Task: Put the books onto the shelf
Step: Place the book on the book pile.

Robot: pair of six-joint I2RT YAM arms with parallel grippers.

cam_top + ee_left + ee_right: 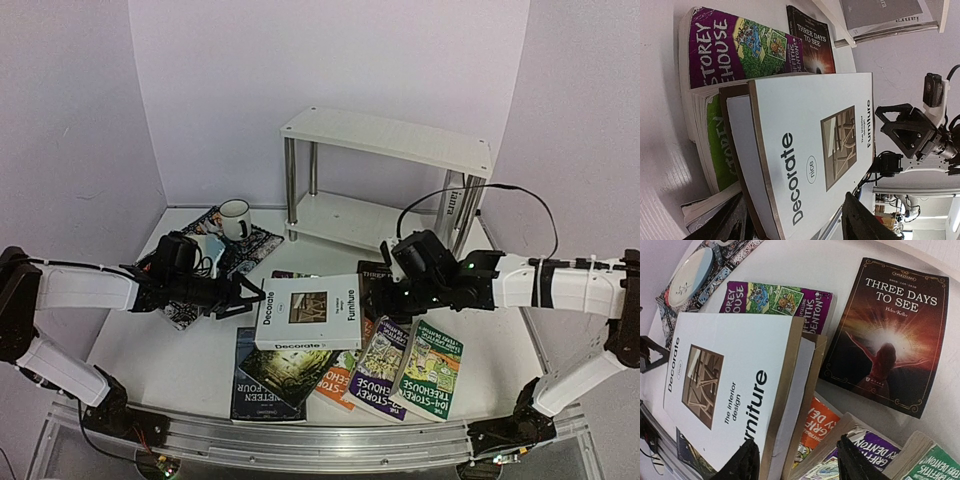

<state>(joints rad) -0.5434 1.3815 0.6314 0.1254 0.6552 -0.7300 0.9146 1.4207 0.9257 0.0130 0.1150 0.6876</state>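
Note:
A big white book titled "Decorate Furniture" [308, 312] rests on a pile of books [383, 365] on the table. My left gripper [250, 298] is open at its left edge, and in the left wrist view the cover [810, 145] fills the space between my left gripper's [795, 200] fingers. My right gripper [385, 300] is at the book's right edge, open. In the right wrist view the book's thick edge [790, 405] sits between the jaws of my right gripper [797, 450] with a gap on the right side. The white shelf [390, 140] stands behind, with a grey book [455, 200] upright at its right legs.
Purple, green [432, 368], orange [335, 380] and dark [262, 385] books lie under and in front of the white one. A black "Three Days to See" book [890, 335] lies flat beside them. A mug [235, 218] stands on a patterned placemat [250, 250] at the back left.

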